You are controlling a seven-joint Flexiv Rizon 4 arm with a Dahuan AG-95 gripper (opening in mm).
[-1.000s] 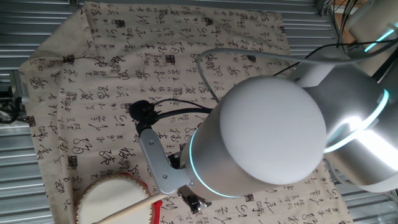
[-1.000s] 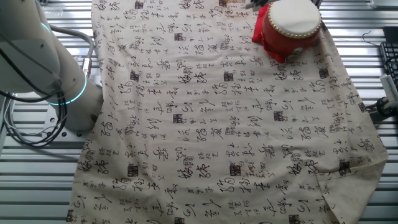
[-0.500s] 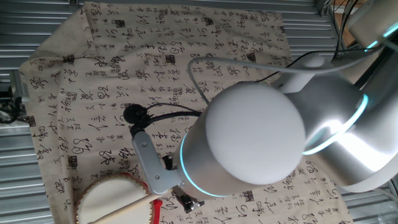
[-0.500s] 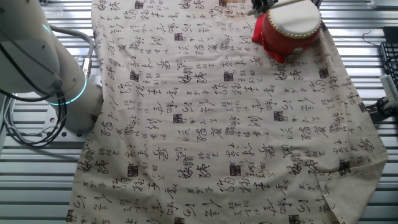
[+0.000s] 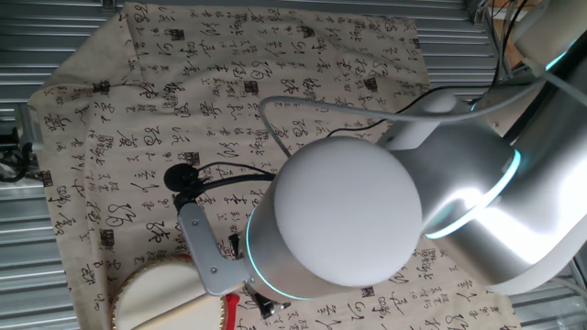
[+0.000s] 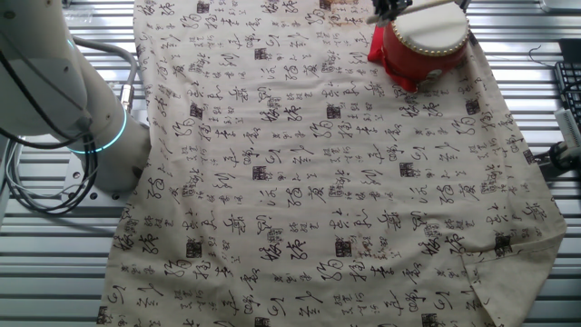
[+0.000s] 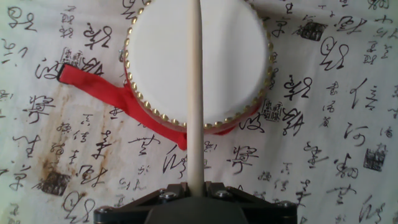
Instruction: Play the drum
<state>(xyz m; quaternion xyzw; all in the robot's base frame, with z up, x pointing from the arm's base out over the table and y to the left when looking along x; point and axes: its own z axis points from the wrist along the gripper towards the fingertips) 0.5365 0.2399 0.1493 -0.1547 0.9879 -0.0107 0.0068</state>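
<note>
Swinging lower across one fixed view since a second ago, the robot arm (image 5: 367,229) now hides more of the calligraphy-printed cloth (image 5: 183,82), and only a crescent of the drum (image 5: 156,298) shows at the bottom left corner of the cloth, close under the arm's wrist. Seen from the other fixed view, the drum (image 6: 428,36) sits on the cloth's far right corner, a pale stick (image 6: 427,5) slanting just above its cream head, lower than it was a second earlier; whether it touches the skin cannot be told. Looking along the fingers, the hand view shows the gripper (image 7: 193,198) clamped on the stick (image 7: 194,93), which runs straight out over the middle of the drum's (image 7: 158,56) head, apparently aimed so that a downward stroke lands on the skin and not on the gold-studded red rim. Left of the drum a red strap (image 7: 93,87) trails across the cloth (image 7: 323,124), which is wrinkled and bears a brown stain near the strap. Beyond the cloth's edges lies a ribbed metal table (image 6: 64,263), with black cables (image 6: 45,195) coiled near the arm's base.
</note>
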